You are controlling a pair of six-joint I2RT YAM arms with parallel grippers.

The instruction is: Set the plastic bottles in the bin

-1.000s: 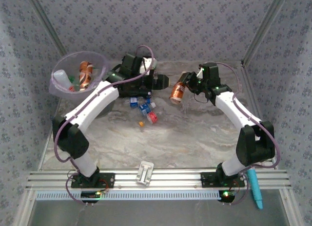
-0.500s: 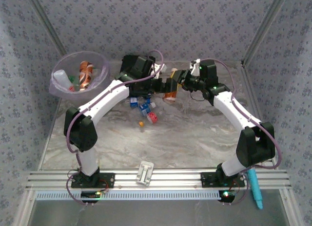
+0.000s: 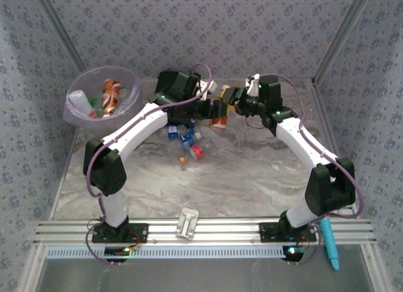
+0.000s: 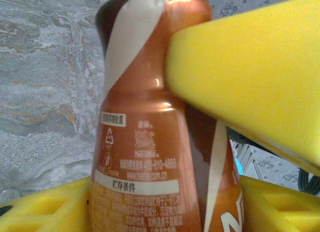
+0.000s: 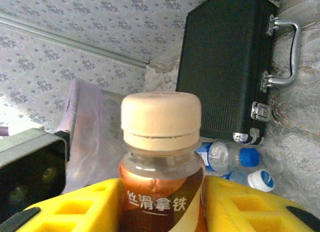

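Now that the two wrists have met, the brown-and-orange plastic bottle with a cream cap (image 5: 161,157) sits between them over the desk (image 3: 252,172), well to the right of the translucent lilac round bin (image 3: 130,90), and the left gripper (image 4: 165,207) has narrowed from wide open onto its label. The right gripper (image 5: 162,212) has its yellow pads (image 5: 240,207) flanking the neck, though whether they grip I cannot tell: a handover toward the bin, I judge. Both white arms (image 3: 135,125) reach forward, elbows bent, wrists facing.

Brown bottle (image 5: 160,192): lower body running off the bottom edge. Clear bottles (image 5: 222,157): sitting partly hidden behind it. Black case (image 5: 225,67): being cropped at the top edge.
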